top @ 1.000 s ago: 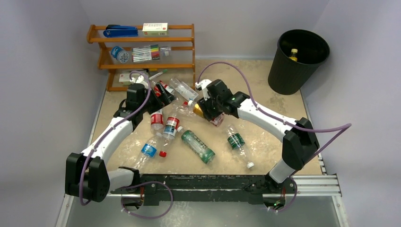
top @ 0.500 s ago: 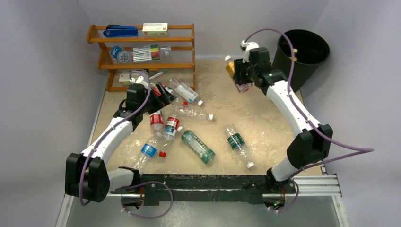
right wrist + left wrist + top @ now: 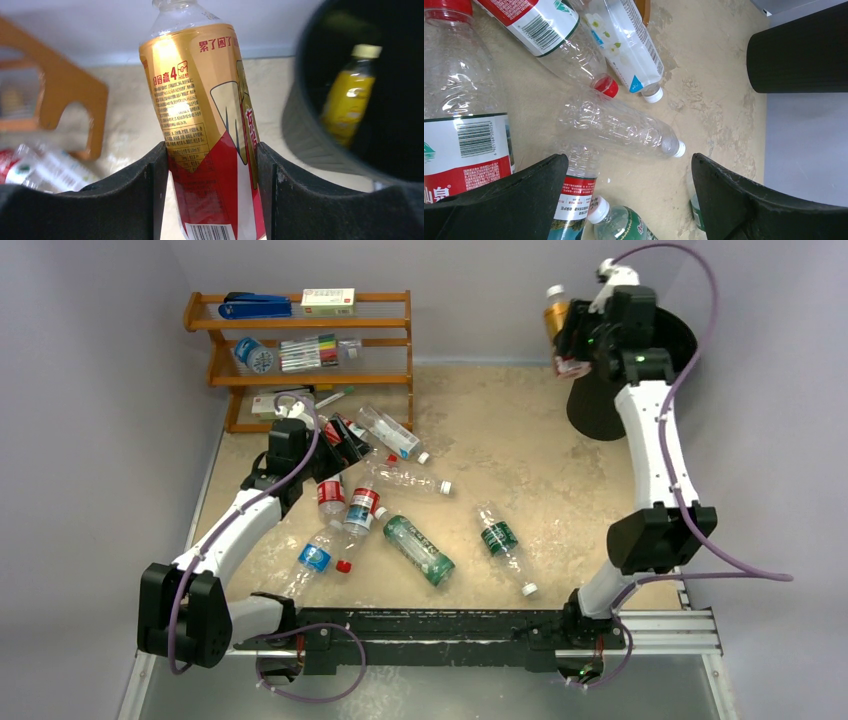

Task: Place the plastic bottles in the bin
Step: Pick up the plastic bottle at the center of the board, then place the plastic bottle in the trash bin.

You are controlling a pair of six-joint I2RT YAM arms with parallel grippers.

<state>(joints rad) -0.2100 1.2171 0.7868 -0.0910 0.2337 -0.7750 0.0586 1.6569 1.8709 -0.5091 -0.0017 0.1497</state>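
Currently, right gripper: clamped on gold-labelled bottle, raised at 9 o'clock of bin rim.
Bin: 1 o'clock corner of table; yellow bottle inside.
Left gripper: jaws apart, over loose bottles toward 9 o'clock.

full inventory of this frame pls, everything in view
loose bottles: about eight, mostly clear with red, blue, white or green labels, one green-tinted, lying on the table left of centre
gold-labelled bottle: one, gold and red, in the right gripper beside the bin's rim
yellow bottle: one, yellow, inside the bin
bin: one, black, far right corner
shelf rack: one, wooden, far left corner
stapler: one, blue, top shelf
box: one, white with green, top shelf
marker pens: a set, mixed colours, middle shelf
table: one, beige
left gripper: one, black, open over the loose bottles
right gripper: one, black, shut on the gold-labelled bottle
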